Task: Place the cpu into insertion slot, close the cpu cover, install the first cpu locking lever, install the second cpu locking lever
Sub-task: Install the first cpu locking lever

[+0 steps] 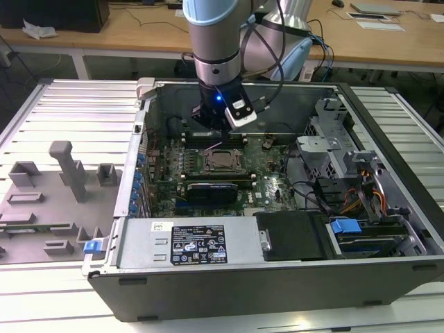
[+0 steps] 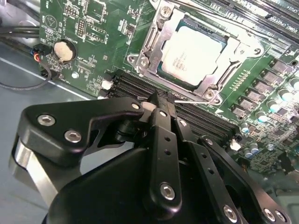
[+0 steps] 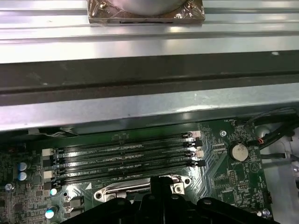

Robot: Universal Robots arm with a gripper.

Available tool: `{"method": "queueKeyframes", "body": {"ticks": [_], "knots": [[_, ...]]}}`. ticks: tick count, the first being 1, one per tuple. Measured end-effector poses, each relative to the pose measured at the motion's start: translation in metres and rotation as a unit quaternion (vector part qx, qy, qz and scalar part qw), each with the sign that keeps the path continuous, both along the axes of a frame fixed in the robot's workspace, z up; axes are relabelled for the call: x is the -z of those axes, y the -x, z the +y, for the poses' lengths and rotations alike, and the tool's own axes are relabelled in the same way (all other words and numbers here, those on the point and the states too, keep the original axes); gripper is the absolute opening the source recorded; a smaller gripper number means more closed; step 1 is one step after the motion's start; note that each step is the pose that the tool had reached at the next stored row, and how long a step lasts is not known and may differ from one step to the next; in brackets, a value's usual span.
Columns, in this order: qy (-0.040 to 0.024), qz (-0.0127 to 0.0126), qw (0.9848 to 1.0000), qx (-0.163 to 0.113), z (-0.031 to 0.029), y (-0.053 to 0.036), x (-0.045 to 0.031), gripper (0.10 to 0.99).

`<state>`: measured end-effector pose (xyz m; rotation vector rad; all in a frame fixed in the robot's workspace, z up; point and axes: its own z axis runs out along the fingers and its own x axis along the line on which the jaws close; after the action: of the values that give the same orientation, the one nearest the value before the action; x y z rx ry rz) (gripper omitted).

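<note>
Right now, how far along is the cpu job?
Done: the cpu sits framed by the cover, which lies flat. In hand: the gripper, shut, has its tip at a thin lever wire beside the cover. Left: the levers; I cannot tell whether either is latched.

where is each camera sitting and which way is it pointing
Exterior view: off the arm, above the open computer case, looking down into it; the arm hangs over the motherboard.
First wrist view: on the arm, looking past the gripper across the memory slots to the case wall.
Second wrist view: on the arm, looking over the gripper at the cpu framed by the cpu cover.
Shared: both wrist views show the gripper, memory slots and coin battery.
</note>
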<state>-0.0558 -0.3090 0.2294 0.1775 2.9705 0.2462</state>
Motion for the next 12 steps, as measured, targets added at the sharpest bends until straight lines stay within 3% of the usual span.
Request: {"method": "queueKeyframes", "body": {"ticks": [6, 7, 9, 12], "knots": [[0.0075, 0.0, 0.9999, 0.008, 0.0057, 0.0, 0.0048, 0.106], [0.0102, 0.0, 0.9999, 0.008, 0.0069, 0.0, 0.0051, 0.106], [0.0213, -0.0001, 0.9997, 0.009, 0.0111, 0.0, 0.0068, 0.106], [0.0236, -0.0015, 0.9997, 0.011, 0.014, 0.0, 0.0093, 0.106]]}}
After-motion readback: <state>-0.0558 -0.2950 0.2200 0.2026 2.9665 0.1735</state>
